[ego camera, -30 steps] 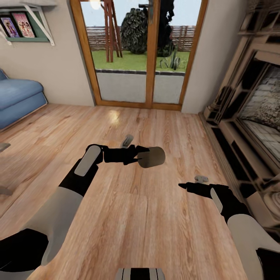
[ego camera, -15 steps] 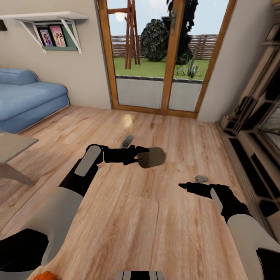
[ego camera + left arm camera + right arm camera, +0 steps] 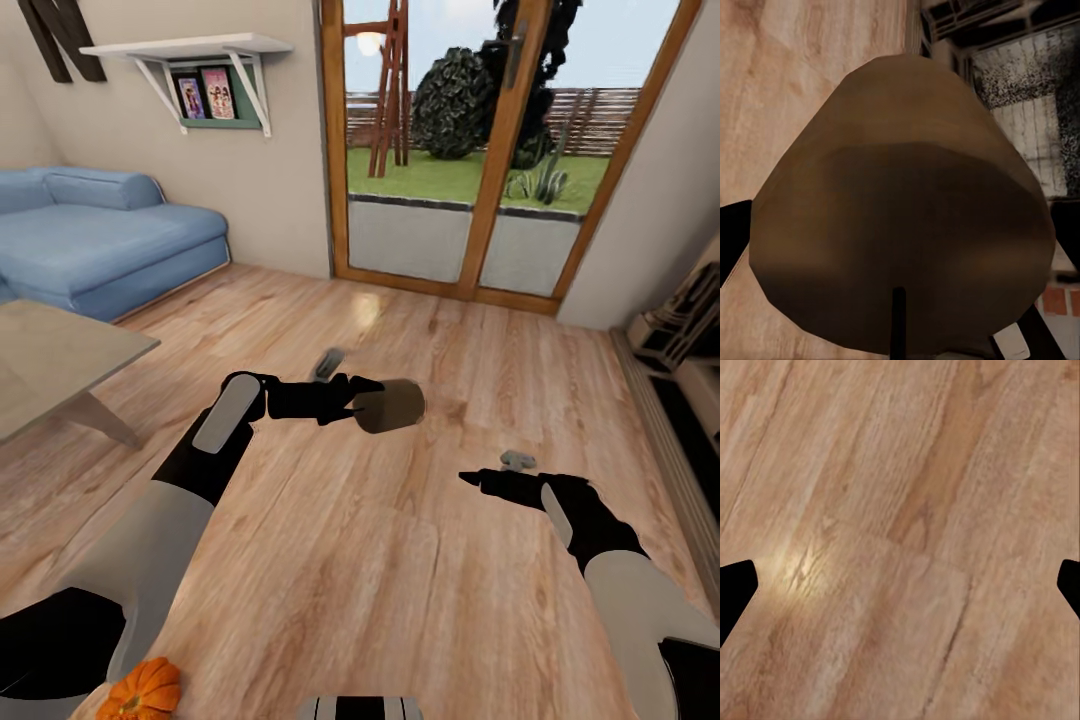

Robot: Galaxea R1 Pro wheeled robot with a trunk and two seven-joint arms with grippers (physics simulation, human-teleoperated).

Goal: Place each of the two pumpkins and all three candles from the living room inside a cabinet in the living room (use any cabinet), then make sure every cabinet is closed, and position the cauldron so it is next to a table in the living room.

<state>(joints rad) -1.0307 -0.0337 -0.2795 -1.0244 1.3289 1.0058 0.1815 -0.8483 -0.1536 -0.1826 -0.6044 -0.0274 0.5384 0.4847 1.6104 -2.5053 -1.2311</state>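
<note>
You're in the living room, plank floor (image 3: 400, 590) ahead, glass garden doors (image 3: 470, 150) at 12 o'clock, the blue sofa (image 3: 100, 240) at 10 and the grey worktop (image 3: 50, 360) at 9. Your left hand (image 3: 372, 403) is clamped on a tan candle (image 3: 392, 405), held out over the floor near the middle of the head view; from the left wrist the candle (image 3: 900, 225) sits close against the camera, so the grip looks deep and sound. Your right hand (image 3: 468, 479) hangs at 4 o'clock, fingers spread wide and carrying nothing, as the right wrist view of bare floor between the tips confirms. One pumpkin (image 3: 142, 690) lies on the floor at 7 o'clock, just beside your left arm. I see no dark cabinet here, so my guess is you're hunting for it: turn the base slowly, keep the candle level and away from the worktop edge, and don't loosen the left grip until a drawer is open beneath it.
</note>
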